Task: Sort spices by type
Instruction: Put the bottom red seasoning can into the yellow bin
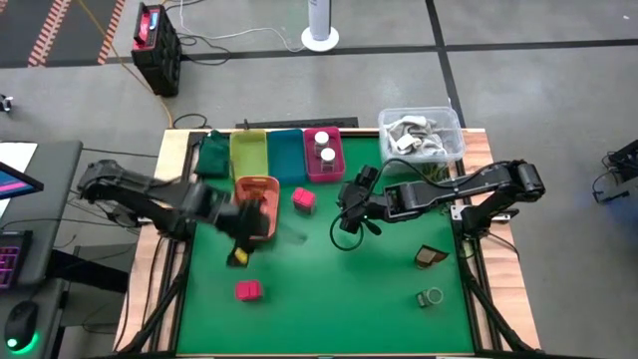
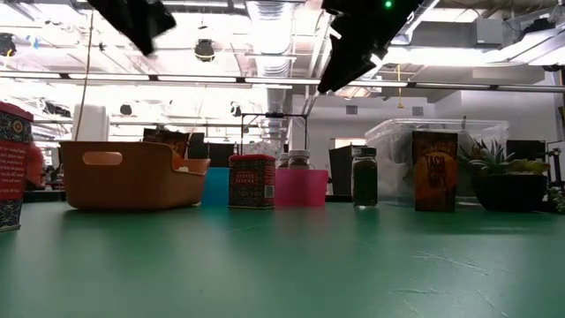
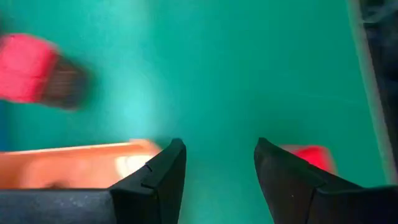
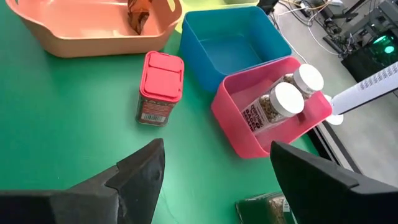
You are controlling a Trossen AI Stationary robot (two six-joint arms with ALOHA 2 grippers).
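The right gripper (image 4: 214, 180) is open and empty. The pink spice box (image 4: 160, 87) stands upright just ahead of it, beside the salmon tray (image 4: 93, 37). The left gripper (image 3: 217, 168) is open too.

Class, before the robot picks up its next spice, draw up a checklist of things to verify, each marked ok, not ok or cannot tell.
1. Right hand open and empty: ok.
2. Left hand open and empty: ok.
3. Red-lidded boxy spice tin upright, clear of trays: ok.
4. Magenta rectangular tray holds only white-capped round jars: ok.
5. Teal rectangular tray free: ok.
6. All spices sorted: not ok, brown wedge-like packet on the green mat.
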